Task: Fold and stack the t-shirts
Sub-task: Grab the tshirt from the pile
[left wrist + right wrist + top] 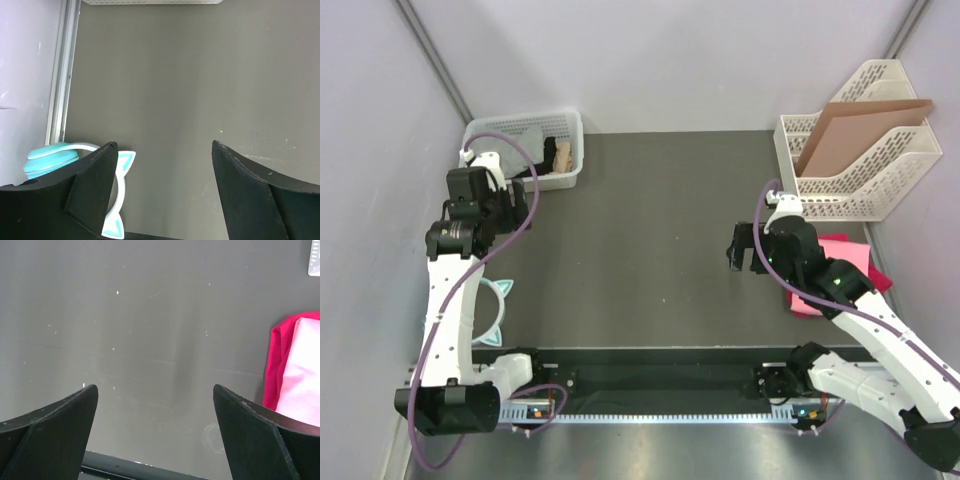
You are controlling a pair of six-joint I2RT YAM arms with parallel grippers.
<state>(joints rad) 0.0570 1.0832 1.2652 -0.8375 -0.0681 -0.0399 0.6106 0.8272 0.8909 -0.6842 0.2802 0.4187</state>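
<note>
A folded bright pink t-shirt (840,262) lies on a magenta one (880,281) at the table's right side, partly under my right arm. In the right wrist view the pink shirt (304,380) and the magenta shirt (275,365) sit at the right edge. Grey cloth (517,138), apparently the grey t-shirt, lies in the white basket (572,150) at the back left. My right gripper (740,252) (155,387) is open and empty over bare table left of the pink stack. My left gripper (516,203) (164,145) is open and empty just in front of the basket.
A white file rack (880,185) at the back right holds a brown cardboard sheet (855,130). A white and teal cat-ear headband (496,310) (119,200) lies near the left edge. The basket also holds a tan and black object (560,155). Walls close in on both sides.
</note>
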